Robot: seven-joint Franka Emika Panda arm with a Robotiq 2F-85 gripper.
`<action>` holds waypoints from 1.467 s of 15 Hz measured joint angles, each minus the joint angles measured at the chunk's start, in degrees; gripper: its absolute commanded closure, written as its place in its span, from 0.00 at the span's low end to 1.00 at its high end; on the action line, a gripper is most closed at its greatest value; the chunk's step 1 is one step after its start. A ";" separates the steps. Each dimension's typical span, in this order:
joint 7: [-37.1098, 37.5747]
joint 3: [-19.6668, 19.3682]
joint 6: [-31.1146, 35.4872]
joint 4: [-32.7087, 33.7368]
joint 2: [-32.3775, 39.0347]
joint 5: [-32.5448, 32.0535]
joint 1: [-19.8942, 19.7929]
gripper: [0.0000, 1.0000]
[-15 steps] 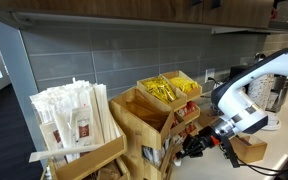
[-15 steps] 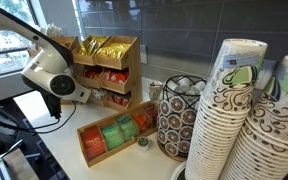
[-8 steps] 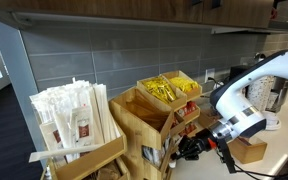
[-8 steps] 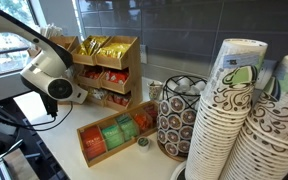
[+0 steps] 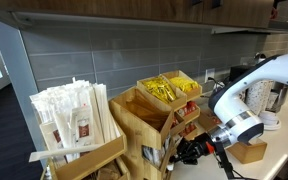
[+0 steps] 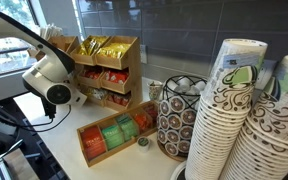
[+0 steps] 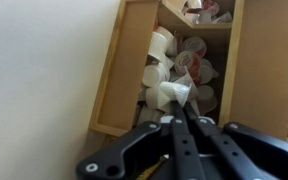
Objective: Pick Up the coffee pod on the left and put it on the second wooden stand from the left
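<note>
In the wrist view my gripper (image 7: 177, 106) has its two black fingers pressed together on the rim of a white coffee pod (image 7: 168, 94). It holds the pod just above a wooden bin (image 7: 116, 75) filled with several more pods (image 7: 180, 58). In an exterior view the gripper (image 5: 191, 149) is low in front of the tiered wooden stand (image 5: 142, 112), by its bottom shelf. In an exterior view the arm's wrist (image 6: 50, 83) is in front of the same stand (image 6: 130, 58) and hides the fingers.
The stand's upper bins hold yellow packets (image 5: 167, 90). A box of paper-wrapped sticks (image 5: 72, 115) stands beside it. On the counter are a wooden tea tray (image 6: 112, 135), a wire pod holder (image 6: 176, 118) and tall stacks of paper cups (image 6: 229, 120).
The arm has shifted slightly down and toward the stand, with the gripper still closed.
</note>
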 measured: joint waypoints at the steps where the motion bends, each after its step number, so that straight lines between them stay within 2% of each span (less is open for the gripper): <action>1: -0.04 0.17 0.00 0.02 0.29 0.73 0.00 0.99; 9: -1.77 2.18 3.05 0.58 2.12 6.38 0.18 0.99; 14: -3.44 3.21 6.31 1.36 2.73 10.99 0.63 0.95; 15: -3.68 3.38 6.73 1.44 2.79 11.65 0.66 0.70; 17: -3.99 3.67 7.36 1.58 2.96 12.09 0.71 0.67; 22: -4.23 4.07 8.83 1.29 2.95 12.08 0.86 0.32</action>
